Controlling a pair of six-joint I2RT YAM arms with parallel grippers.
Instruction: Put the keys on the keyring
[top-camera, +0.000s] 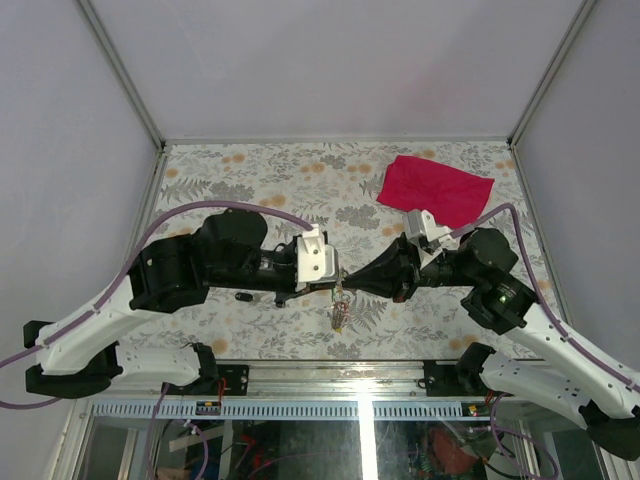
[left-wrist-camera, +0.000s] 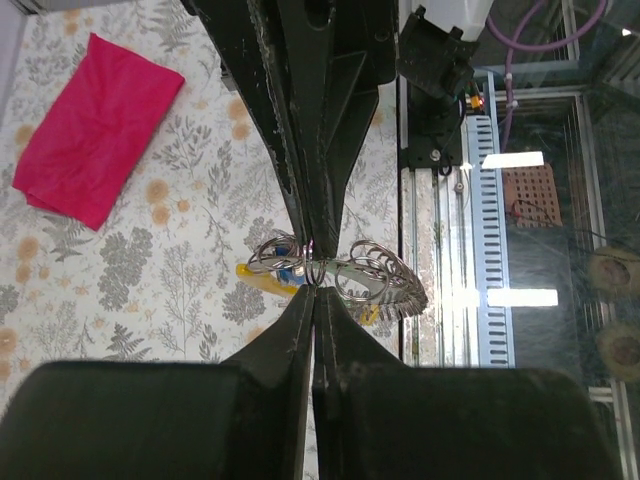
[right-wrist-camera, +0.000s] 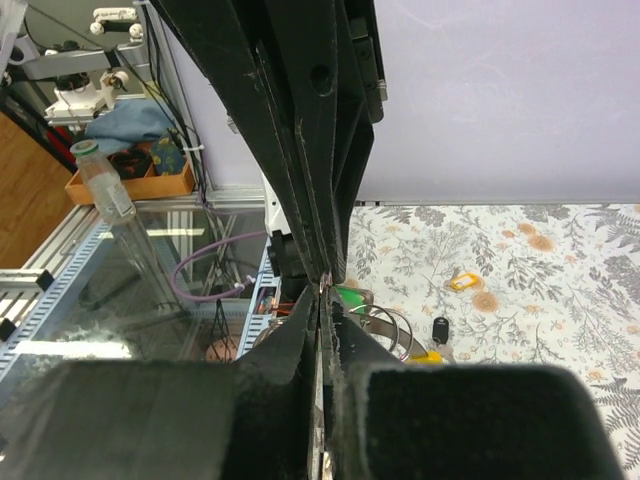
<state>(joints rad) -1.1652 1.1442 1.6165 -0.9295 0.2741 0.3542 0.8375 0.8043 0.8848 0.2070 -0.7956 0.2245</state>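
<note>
Keyring (left-wrist-camera: 345, 268): a cluster of silvery wire loops with a yellow tag (left-wrist-camera: 262, 275) and a blue piece beside it. You see it held off the counter (top-camera: 250, 180), hanging between the two arms near the front edge. Left gripper (left-wrist-camera: 312, 292): fingers pressed together, with the tips pinched on the loops from one side. Right gripper (left-wrist-camera: 312, 245): fingers likewise together, clamped on the same loops from the opposite side, so the two grippers meet almost tip to tip. Green key (right-wrist-camera: 350, 297): its tag shows just beside the fingertips in the right wrist view; you cannot tell whether it is threaded on the ring. Black key (right-wrist-camera: 441, 328): lying on the floral counter, apart from the bundle. Orange tag (right-wrist-camera: 463, 282): loose on the counter near the black key. Red cloth (top-camera: 435, 190): flat toward the far right of the counter, well apart from both grippers.
</note>
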